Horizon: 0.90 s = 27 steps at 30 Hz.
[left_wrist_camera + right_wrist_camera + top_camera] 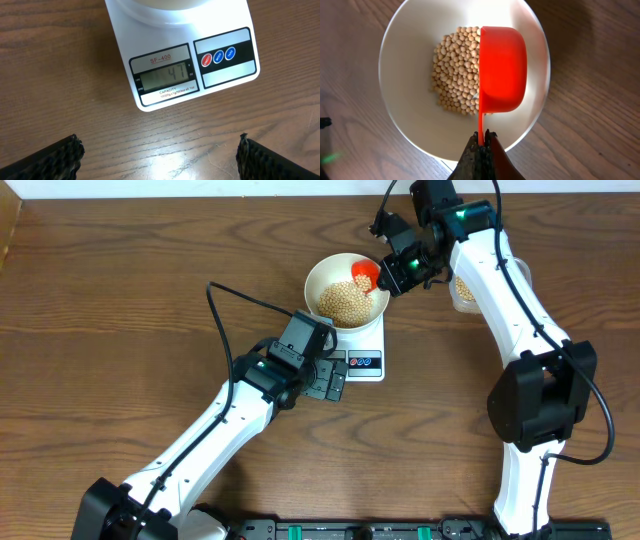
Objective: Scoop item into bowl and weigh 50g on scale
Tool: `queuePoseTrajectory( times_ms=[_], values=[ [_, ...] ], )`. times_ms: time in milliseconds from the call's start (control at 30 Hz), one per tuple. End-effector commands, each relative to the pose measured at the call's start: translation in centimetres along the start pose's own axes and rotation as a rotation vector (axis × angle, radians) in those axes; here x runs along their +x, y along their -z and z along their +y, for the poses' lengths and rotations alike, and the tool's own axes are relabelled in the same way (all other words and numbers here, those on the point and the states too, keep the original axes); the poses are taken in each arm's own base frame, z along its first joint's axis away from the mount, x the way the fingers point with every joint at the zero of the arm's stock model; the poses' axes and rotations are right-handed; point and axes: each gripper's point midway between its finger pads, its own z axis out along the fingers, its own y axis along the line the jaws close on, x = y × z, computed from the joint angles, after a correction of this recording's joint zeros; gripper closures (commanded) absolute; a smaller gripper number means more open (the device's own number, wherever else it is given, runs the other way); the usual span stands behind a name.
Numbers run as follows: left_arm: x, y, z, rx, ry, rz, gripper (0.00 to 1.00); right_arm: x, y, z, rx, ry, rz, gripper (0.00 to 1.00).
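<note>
The right gripper [481, 142] has its dark ribbed fingers pressed together on the thin flat handle of a red plastic scoop [502, 70]; the scoop's smooth, rounded-rectangular cup hangs over the bowl [410, 120], toward its 3 o'clock side in the wrist view, with only its glossy outer shell showing; beneath and beside it lie the beans [457, 75], small, round, matt beige, heaped in the middle of the plain white round bowl; seen from overhead, the bowl stands on the 12 o'clock end of the scale [125, 30], a flat white rectangle with rounded corners; its grey display [162, 77] reads 47, with one red and two blue round buttons at its 3 o'clock; at the scale's 8 o'clock the left gripper [160, 160] hovers with its black textured fingers [55, 160] wide apart, holding nothing, over the grained brown wooden table [120, 280].
</note>
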Motion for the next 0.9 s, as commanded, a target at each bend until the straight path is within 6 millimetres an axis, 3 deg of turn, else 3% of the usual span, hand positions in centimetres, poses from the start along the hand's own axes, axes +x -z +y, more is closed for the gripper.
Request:
queuePoseTrajectory(
  times_ms=[0,400,867],
  values=[
    [0.1,0.1,0.3,-0.013,-0.003,-0.004,0.0,-0.6,1.3,0.9,0.007,0.018,-0.028,0.99],
    [0.1,0.1,0.3,-0.013,-0.003,-0.004,0.0,-1.3,2.4,2.7,-0.195,-0.014,-0.094,0.99],
    [0.1,0.1,0.3,-0.013,-0.003,-0.004,0.0,-1.5,5.6,0.5,-0.353,-0.114,-0.187,0.99]
  ],
)
